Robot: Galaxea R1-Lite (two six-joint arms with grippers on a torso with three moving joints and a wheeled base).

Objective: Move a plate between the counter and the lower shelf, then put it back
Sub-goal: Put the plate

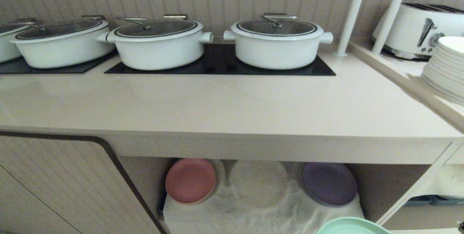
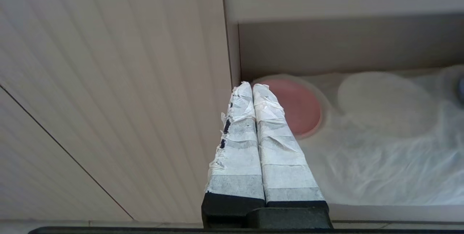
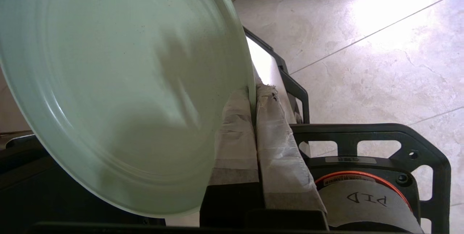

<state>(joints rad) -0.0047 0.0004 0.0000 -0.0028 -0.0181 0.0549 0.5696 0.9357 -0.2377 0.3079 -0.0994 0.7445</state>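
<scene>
Plate (image 3: 119, 92) in right pincer (image 3: 255, 98) (rim pinched), below counter (image 1: 224, 107).

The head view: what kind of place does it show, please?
Probably a kitchen or buffet serving area: lidded white pots on a black hob panel, a toaster, and stacked white plates.

A: You've got a mint-green plate (image 3: 119, 92), with pink plate (image 1: 190, 180) and purple plate (image 1: 329, 183) on wrinkled white cloth (image 1: 261, 208).

B: And your tabletop (image 1: 217, 107)? Plain beige, black hob panels (image 1: 221, 65), white pots (image 1: 277, 43).
</scene>
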